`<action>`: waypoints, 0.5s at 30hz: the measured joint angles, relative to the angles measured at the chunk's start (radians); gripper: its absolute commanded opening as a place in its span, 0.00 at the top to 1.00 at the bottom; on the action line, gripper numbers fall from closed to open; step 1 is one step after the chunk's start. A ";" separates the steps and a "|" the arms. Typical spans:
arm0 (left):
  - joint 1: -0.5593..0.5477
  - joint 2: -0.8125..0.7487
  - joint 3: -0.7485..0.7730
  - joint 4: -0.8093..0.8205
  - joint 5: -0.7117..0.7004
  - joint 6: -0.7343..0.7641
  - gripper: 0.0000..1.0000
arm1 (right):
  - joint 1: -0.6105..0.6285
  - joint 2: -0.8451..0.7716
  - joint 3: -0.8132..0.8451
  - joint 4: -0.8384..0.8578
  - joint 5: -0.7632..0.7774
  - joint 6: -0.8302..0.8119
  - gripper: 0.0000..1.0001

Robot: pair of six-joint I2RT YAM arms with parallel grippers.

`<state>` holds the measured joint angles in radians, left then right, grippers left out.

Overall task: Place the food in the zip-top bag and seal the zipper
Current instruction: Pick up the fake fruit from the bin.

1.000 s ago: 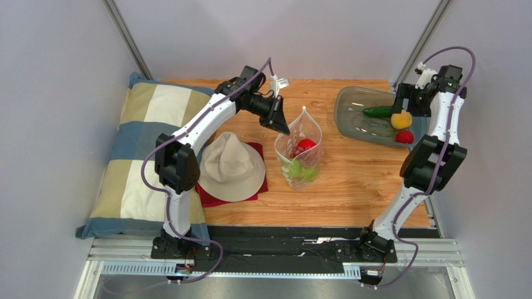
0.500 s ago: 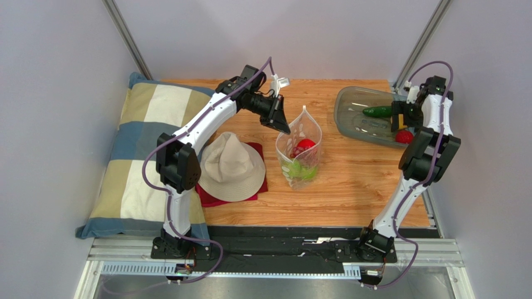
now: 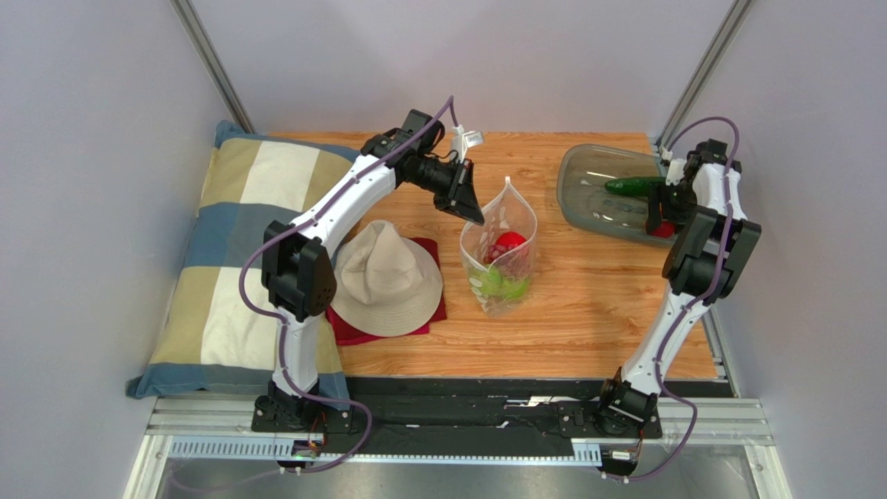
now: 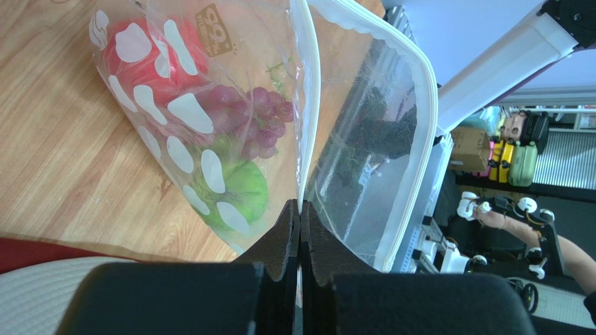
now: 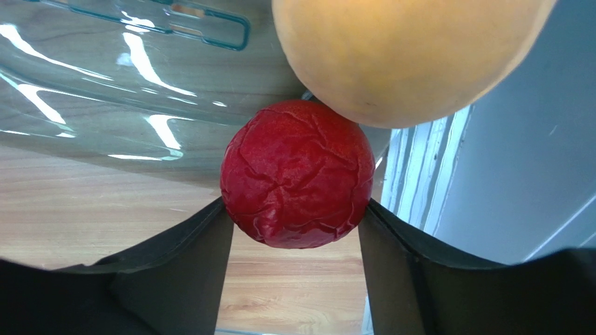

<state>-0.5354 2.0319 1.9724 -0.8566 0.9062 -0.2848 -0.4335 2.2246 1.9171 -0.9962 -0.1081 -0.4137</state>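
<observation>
The polka-dot zip-top bag [image 3: 500, 250] stands mid-table with its mouth open. Inside it lie a red ball [image 4: 150, 59], purple grapes [image 4: 255, 118] and a green ball [image 4: 241, 195]. My left gripper [image 4: 300, 209] is shut on the bag's left mouth edge, on the white zipper strip [image 4: 306, 105], and holds it up. In the grey tray [image 3: 588, 172] at the far right, my right gripper [image 5: 295, 209] has both fingers pressed against a wrinkled red ball [image 5: 297, 174]. An orange ball [image 5: 399, 56] touches it from above. The dark green long piece [image 3: 630, 186] lies in the tray too.
A beige hat [image 3: 385, 279] rests on a red cloth [image 3: 359, 333] left of the bag. A plaid pillow [image 3: 224, 260] covers the table's left side. The tray sits close to the right wall and the table's right edge.
The right arm swung down and in over the tray; its gripper now straddles the red ball and hides the orange one from above. The left arm and the bag stayed still.
</observation>
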 measured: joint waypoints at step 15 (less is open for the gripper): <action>0.000 0.001 0.000 0.000 0.000 0.000 1.00 | 0.027 -0.235 0.027 -0.068 -0.283 0.068 0.72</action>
<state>-0.5354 2.0331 1.9724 -0.8562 0.9062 -0.2848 -0.4065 1.9892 1.9438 -1.0637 -0.3916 -0.3462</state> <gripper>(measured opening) 0.008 0.567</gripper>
